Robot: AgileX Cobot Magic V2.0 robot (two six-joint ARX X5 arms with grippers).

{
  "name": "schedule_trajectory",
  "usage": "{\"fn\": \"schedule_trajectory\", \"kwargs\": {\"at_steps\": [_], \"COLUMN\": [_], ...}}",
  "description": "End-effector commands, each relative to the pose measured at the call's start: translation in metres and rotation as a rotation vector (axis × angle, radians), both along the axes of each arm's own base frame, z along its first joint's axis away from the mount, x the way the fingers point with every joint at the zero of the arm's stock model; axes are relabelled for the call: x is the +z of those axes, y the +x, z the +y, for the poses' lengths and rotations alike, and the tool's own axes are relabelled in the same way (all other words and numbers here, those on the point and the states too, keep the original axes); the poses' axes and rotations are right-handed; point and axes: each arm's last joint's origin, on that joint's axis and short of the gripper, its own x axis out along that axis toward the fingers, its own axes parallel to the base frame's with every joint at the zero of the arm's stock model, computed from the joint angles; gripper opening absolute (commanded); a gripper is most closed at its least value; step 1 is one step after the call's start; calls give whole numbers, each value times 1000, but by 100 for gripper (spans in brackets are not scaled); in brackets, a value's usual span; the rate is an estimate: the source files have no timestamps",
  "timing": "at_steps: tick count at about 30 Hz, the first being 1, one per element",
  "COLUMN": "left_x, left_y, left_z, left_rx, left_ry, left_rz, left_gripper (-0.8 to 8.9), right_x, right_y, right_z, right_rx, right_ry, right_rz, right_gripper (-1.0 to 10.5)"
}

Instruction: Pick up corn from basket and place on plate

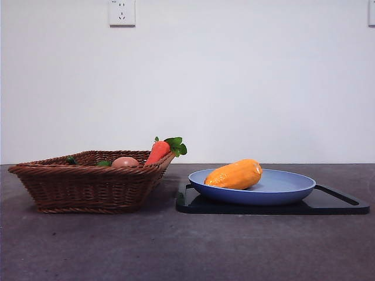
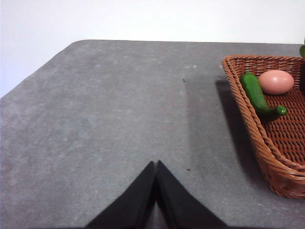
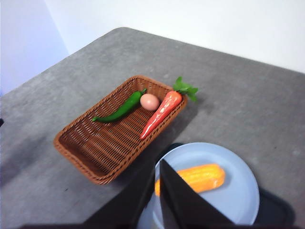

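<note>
the woven wicker basket sits beside the plate, slanted sides, bare grey table open before it. the smooth yellow-orange corn lies on its side in the round light-blue plate, just below the right gripper, jaws together. left gripper, pressed together too, hangs over bare table, the basket well off to its side.

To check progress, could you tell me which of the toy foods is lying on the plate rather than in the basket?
The corn: it lies alone on the blue plate, while carrot, egg and green pepper sit in the basket.
</note>
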Motion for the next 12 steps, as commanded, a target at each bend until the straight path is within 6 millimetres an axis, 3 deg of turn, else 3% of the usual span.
{"fn": "schedule_trajectory", "kwargs": {"at_steps": [1,7,12], "left_x": [-9,-9,-9], "left_y": [1,1,1], "left_z": [0,0,0], "left_rx": [-2,-2,-2], "left_ry": [-9,-9,-9], "left_rz": [37,37,37], "left_gripper": [4,4,4], "right_x": [8,4,-33], "right_y": [1,-8,-24], "right_z": [-5,-25,-45], "right_rx": [-59,-234,-363], "right_ry": [-43,-52,-1], "right_rz": [-87,-231,-338], "right_gripper": [2,2,2]}}
